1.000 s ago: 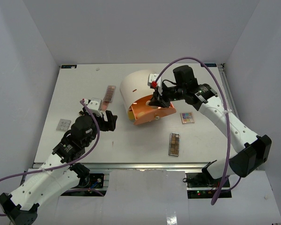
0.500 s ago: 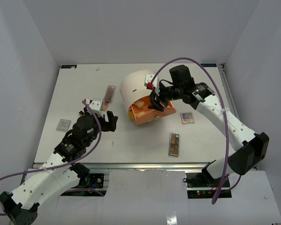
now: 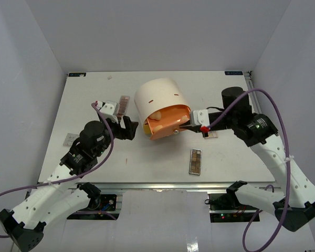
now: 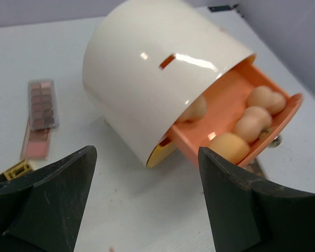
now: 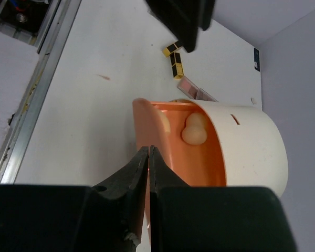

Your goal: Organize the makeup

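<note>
Step in hand (judged): close orange drawer point(image 3: 167, 125) of cream cylinder point(image 3: 156, 97).
- Beige sponges point(image 4: 250, 119): inside drawer, which is part-out toward near right.
- Right gripper point(image 3: 185, 127): fingers pressed together, nothing visibly held, tips at drawer front.
- Left gripper point(image 3: 127, 129): jaws spread, empty, just left of cylinder.
- Push straight along drawer axis.
- Brace cylinder from left to prevent sliding.
- Brown palette point(image 3: 196, 161): loose on table, near side.

Bright, even light from overhead washes the white table point(image 3: 94, 89), leaving only faint, short shadows at the foot of the cream cylinder point(image 3: 157, 97) in mid-counter. Small white glints streak its glossy wall. Up close, the fingers point(image 4: 47, 205) of the left gripper point(image 4: 147, 155) and of the right gripper point(image 5: 148, 155) loom dark and fairly sharp; the surface behind is softer.
</note>
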